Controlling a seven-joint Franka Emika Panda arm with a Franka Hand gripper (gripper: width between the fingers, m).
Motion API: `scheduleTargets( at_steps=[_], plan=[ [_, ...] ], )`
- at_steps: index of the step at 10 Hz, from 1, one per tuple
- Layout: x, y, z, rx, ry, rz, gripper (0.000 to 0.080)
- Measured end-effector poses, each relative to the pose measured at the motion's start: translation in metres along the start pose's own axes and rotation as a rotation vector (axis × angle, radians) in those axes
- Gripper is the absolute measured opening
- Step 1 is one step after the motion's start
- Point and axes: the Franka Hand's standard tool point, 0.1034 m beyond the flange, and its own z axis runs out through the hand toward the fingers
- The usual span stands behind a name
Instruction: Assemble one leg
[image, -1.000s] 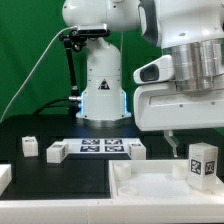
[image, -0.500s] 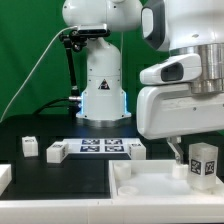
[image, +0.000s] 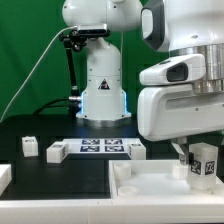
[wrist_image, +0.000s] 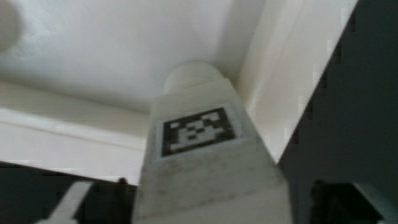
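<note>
The leg, a small white post with a black-and-white tag, stands upright on the near right corner of the large white tray-like piece. My gripper hangs low over it with one finger just beside the post. In the wrist view the leg fills the middle between my two dark fingers. One finger sits against the post and a narrow gap shows on the other side. The gripper is open around the leg.
The marker board lies mid-table. Other white posts stand beside it and further left. A white part pokes in at the left edge. The robot base stands behind.
My gripper has turned and closed a little, bringing its finger closer to the leg. The leg has hardly moved.
</note>
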Motion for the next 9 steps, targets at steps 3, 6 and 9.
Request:
scheduleTargets(
  at_steps=[3,6,9],
  plan=[
    [-0.0004,0.0029,0.0003,-0.002,0.000,0.004,0.0294],
    [-0.0024,0.0044,0.0007,0.011,-0.028,0.132,0.0294],
    [0.0000,0.0102,0.0024,0.006,0.031,0.496,0.0294]
  ],
)
